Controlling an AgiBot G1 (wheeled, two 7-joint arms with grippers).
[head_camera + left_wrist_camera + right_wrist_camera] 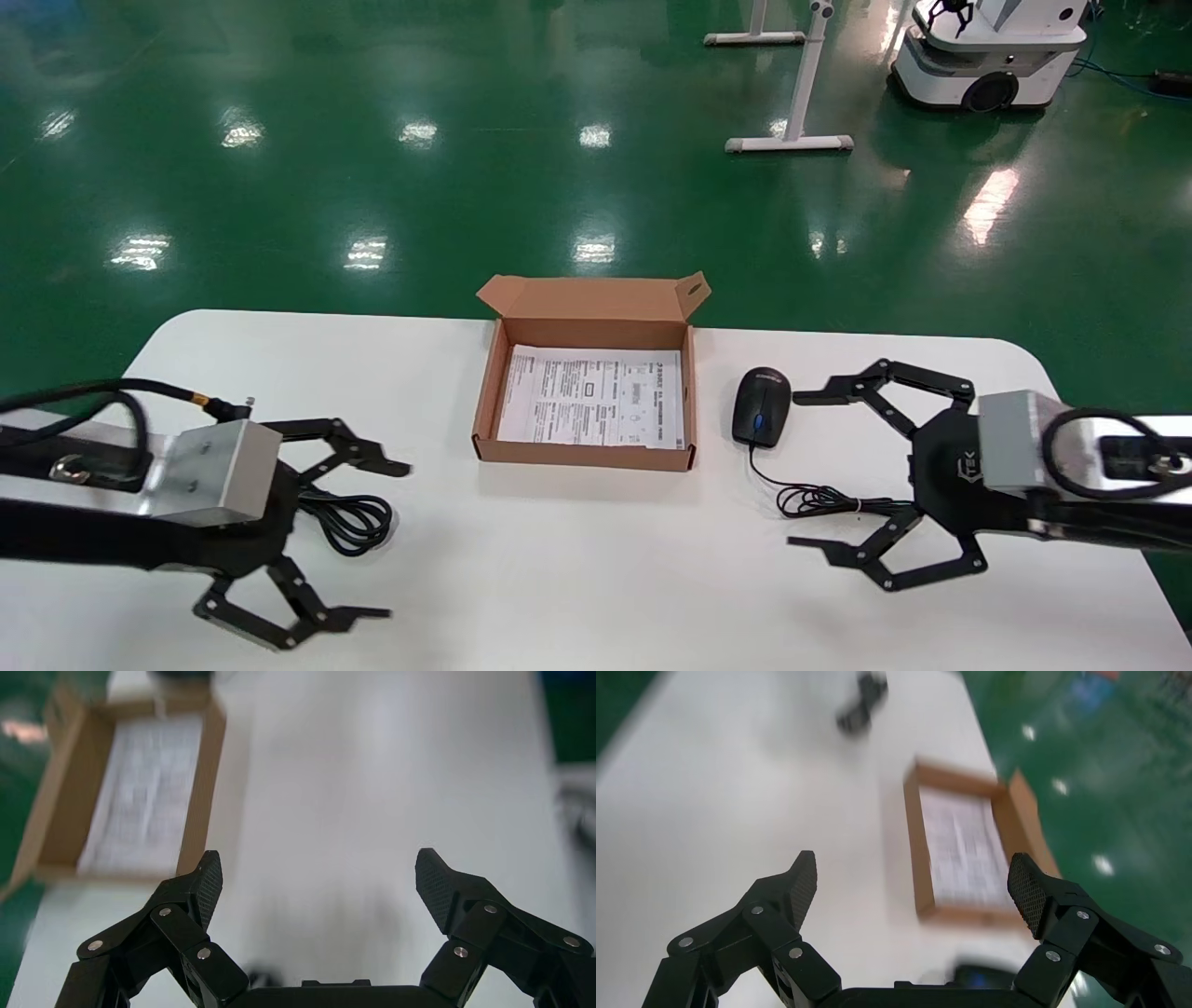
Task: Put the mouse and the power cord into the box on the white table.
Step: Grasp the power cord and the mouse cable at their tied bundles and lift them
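Observation:
The open brown box (582, 454) sits mid-table on the white table (596, 568), a printed sheet on its bottom. To its right lies the black mouse (761, 407), its thin cable (819, 500) bundled in front of it. My right gripper (799, 471) is open just right of the mouse, fingers spread high above the table. On the left, the coiled black power cord (356, 520) lies partly under my open left gripper (391, 540). In the right wrist view the gripper (912, 881) is open, with the mouse (982, 978) below it and the box (916, 846) beyond it. The left wrist view shows that gripper (316, 881) open over bare table, the box (200, 790) ahead.
Green floor lies beyond the table's far edge. A white stand's legs (792, 142) and another white robot (987, 56) stand far back on the right. The table's rounded right corner is close to my right arm.

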